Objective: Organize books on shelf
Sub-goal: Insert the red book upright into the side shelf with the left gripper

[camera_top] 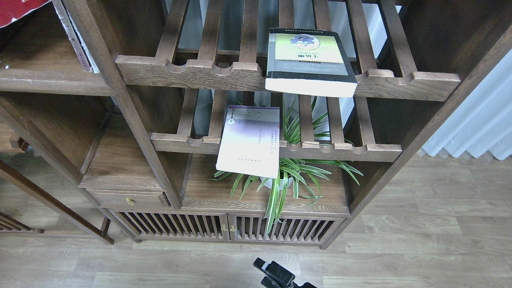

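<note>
Only a corner of the red book (18, 10) shows at the top-left edge, above the flat dark-brown shelf (52, 78); whatever holds it is out of view. The thick black-grey book with a yellow-green panel (310, 60) lies flat on the upper slatted rack, overhanging its front rail. On the lower slatted rack the pale lavender-white book (250, 140) lies flat and juts out over the rail. A black gripper (276, 274), taken to be my right one, pokes in at the bottom centre, far below the books; its fingers cannot be told apart. My left gripper is out of view.
A spider plant in a white pot (292, 176) stands on the board under the lower rack, just behind the lavender book. A thin upright book (78, 44) leans in the shelf's top-left compartment. Below are a small drawer (128, 199), slatted cabinet doors (224, 228) and wood floor.
</note>
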`<action>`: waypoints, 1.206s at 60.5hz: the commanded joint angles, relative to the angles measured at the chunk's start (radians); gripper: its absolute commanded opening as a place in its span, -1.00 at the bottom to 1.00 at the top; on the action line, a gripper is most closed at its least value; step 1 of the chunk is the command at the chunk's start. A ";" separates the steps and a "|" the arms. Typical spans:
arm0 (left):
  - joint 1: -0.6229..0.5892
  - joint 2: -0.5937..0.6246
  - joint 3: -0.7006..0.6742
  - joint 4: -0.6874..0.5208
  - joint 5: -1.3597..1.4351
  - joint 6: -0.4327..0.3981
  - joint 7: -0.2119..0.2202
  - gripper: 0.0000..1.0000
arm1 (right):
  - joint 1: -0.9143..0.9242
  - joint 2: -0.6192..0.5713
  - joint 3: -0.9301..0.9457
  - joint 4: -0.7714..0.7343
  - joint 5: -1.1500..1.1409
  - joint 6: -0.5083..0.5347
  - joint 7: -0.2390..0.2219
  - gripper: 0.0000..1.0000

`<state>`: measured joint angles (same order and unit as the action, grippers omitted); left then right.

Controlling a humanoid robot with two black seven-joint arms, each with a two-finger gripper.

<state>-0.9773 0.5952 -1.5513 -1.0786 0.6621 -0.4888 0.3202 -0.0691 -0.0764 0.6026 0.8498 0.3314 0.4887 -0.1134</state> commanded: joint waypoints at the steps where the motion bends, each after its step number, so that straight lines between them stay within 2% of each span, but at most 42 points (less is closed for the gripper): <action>1: -0.043 0.000 0.048 0.052 0.001 0.000 -0.001 -0.87 | 0.000 0.000 0.000 0.000 0.000 0.000 0.000 0.99; 23: -0.087 -0.051 0.103 0.140 0.001 0.000 -0.001 -0.87 | 0.002 0.001 0.000 0.002 0.000 0.000 0.003 0.99; 38: -0.087 -0.066 0.111 0.152 -0.001 0.000 -0.020 -0.85 | 0.003 0.001 0.000 0.003 0.000 0.000 0.003 0.99; 45: -0.084 -0.083 0.111 0.154 -0.015 0.000 -0.027 -0.73 | 0.003 0.000 0.000 0.005 0.001 0.000 0.003 0.99; 47: -0.080 -0.094 0.111 0.155 -0.019 0.000 -0.038 -0.62 | 0.003 0.001 0.000 0.005 0.001 0.000 0.003 0.99; 48: -0.077 -0.104 0.108 0.157 -0.030 0.000 -0.050 -0.50 | 0.002 0.000 0.000 0.005 0.000 0.000 0.003 0.99; 52: -0.066 -0.124 0.106 0.161 -0.071 0.000 -0.075 -0.32 | 0.002 0.000 0.000 0.006 0.001 0.000 0.003 0.99; 64: -0.003 -0.127 0.096 0.161 -0.185 0.000 -0.087 -0.31 | 0.002 0.001 0.000 0.006 0.000 0.000 0.003 0.99; 73: 0.019 -0.121 0.091 0.163 -0.211 0.000 -0.116 -0.31 | 0.002 0.001 0.000 0.008 0.000 0.000 0.003 0.99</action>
<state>-0.9752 0.4688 -1.4565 -0.9163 0.4706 -0.4886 0.2254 -0.0675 -0.0764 0.6029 0.8564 0.3314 0.4887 -0.1098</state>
